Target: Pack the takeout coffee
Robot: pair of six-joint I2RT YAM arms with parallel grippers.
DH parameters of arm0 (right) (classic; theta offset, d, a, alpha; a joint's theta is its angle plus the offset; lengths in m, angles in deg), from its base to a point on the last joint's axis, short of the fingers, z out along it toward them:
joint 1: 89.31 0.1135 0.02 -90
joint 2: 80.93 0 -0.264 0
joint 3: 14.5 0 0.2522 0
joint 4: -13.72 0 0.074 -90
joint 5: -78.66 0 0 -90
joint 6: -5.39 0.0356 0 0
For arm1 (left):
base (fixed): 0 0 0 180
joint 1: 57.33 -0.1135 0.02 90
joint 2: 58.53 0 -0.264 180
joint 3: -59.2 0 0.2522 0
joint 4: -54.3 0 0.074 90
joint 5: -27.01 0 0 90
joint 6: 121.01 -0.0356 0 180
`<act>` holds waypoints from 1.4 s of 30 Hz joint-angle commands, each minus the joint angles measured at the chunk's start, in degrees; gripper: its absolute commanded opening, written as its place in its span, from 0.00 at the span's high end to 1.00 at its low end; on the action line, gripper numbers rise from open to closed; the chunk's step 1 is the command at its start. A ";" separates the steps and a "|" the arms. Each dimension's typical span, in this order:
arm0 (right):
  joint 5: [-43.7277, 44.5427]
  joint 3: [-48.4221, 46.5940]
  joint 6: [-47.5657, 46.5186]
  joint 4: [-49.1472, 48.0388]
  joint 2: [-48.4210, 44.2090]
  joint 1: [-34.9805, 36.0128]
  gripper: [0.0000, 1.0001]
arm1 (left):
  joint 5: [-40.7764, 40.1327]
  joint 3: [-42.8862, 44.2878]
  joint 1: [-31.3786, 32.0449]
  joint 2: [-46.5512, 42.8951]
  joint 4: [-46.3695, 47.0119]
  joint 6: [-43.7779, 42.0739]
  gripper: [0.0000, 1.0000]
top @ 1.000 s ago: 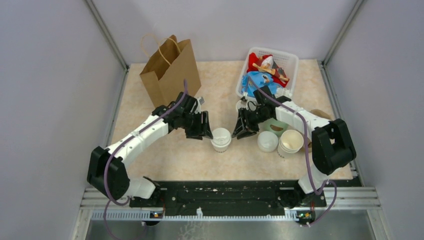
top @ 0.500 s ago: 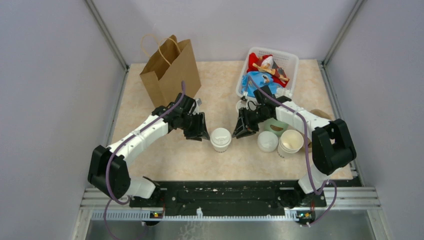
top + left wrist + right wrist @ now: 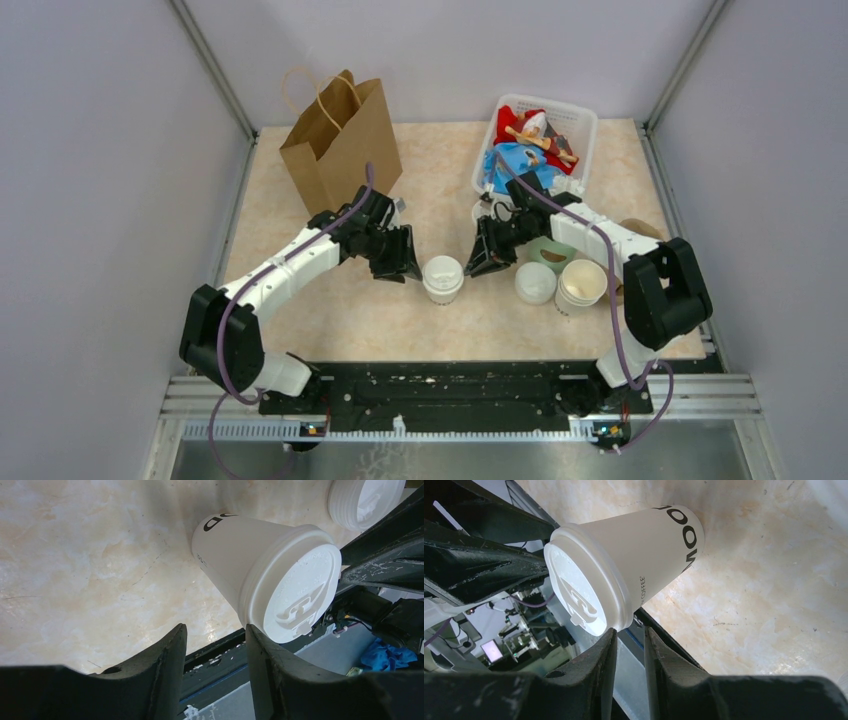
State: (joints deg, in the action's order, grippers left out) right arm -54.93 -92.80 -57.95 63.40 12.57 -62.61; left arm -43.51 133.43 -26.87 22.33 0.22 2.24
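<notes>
The takeout coffee (image 3: 442, 278), a white paper cup with black lettering and a white lid, stands upright at the table's middle. My left gripper (image 3: 405, 262) is just left of it, open and empty. In the left wrist view the cup (image 3: 245, 560) lies just beyond my right fingertip, outside the left gripper (image 3: 215, 635). My right gripper (image 3: 478, 262) is just right of the cup. In the right wrist view its jaws stand a narrow gap apart, empty, with the right gripper (image 3: 630, 632) close under the cup's lid (image 3: 579, 595).
A brown paper bag (image 3: 340, 140) stands upright at the back left. A white basket (image 3: 586, 120) of colourful items is at the back right. A loose white lid (image 3: 535, 284), a stack of nested cups (image 3: 581, 283) and a green piece (image 3: 548, 252) lie right of the coffee.
My left gripper has come down a little, still beside the cup. The cup and the right gripper have not moved.
</notes>
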 commanded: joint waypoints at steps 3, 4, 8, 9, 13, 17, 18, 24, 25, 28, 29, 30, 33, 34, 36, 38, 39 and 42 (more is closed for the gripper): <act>-0.70 -1.19 -0.55 -1.56 0.26 0.87 0.74 | 0.39 0.38 -0.15 -0.91 0.27 0.62 0.45; -0.69 -1.15 -0.55 -1.59 0.21 0.84 0.74 | 0.05 0.36 -0.15 -1.11 0.19 0.58 0.45; -0.56 -1.22 -0.59 -1.73 0.56 0.88 0.75 | -0.42 1.07 -0.19 -1.49 -0.42 0.27 0.44; -0.64 -1.25 -0.56 -1.73 0.66 0.83 0.76 | -0.57 1.27 -0.14 -1.27 -0.43 0.17 0.45; -0.74 -1.57 -0.62 -1.62 1.00 0.90 0.77 | -0.56 1.93 -0.19 -0.79 -1.12 0.48 0.45; -0.79 -1.48 -0.60 -1.62 0.91 0.93 0.78 | -0.96 1.46 -0.20 -1.79 -0.79 0.26 0.45; -0.79 -1.33 -0.63 -1.64 0.94 0.93 0.78 | -0.93 1.60 -0.23 -1.76 -0.69 0.23 0.45; -0.95 -1.48 -0.60 -1.64 1.28 1.03 0.78 | -0.46 2.94 -0.15 -1.29 -0.27 0.25 0.40; -0.97 -1.52 -0.56 -1.60 1.32 1.05 0.78 | -0.31 2.94 -0.15 -1.14 -0.10 0.17 0.40; -0.97 -1.57 -0.56 -1.71 1.45 1.00 0.78 | -0.18 2.73 -0.15 -0.57 0.37 -0.07 0.40; -0.93 -1.63 -0.57 -1.76 1.50 1.09 0.78 | 0.00 2.79 -0.14 -0.28 0.56 -0.11 0.40; -0.92 -1.64 -0.60 -1.81 1.56 1.09 0.78 | 0.18 2.88 -0.14 -0.04 0.71 -0.19 0.40; -0.97 -1.64 -0.42 -1.97 1.74 1.22 0.78 | 0.55 3.07 -0.18 0.79 0.64 -0.43 0.40; -0.97 -1.65 -0.38 -2.07 1.80 1.21 0.78 | 0.59 3.01 -0.16 1.13 0.66 -0.51 0.41; -0.88 -1.59 -0.29 -2.40 2.00 1.27 0.78 | 0.56 2.83 -0.14 1.77 0.42 -0.68 0.41; -0.71 -1.47 -0.22 -2.73 2.40 1.40 0.78 | 0.39 2.24 -0.22 2.13 0.64 -0.73 0.42; -0.59 -1.33 -0.16 -2.89 2.64 1.45 0.79 | 0.21 2.01 -0.20 2.32 0.72 -0.74 0.42; 0.11 -1.30 0.15 -3.22 2.75 1.43 0.79 | -0.73 1.94 -0.14 2.92 -0.15 -1.16 0.44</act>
State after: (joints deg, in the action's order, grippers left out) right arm -55.45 -92.80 -57.89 62.46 14.42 -61.80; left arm -43.35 134.48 -26.93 23.90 -0.65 2.03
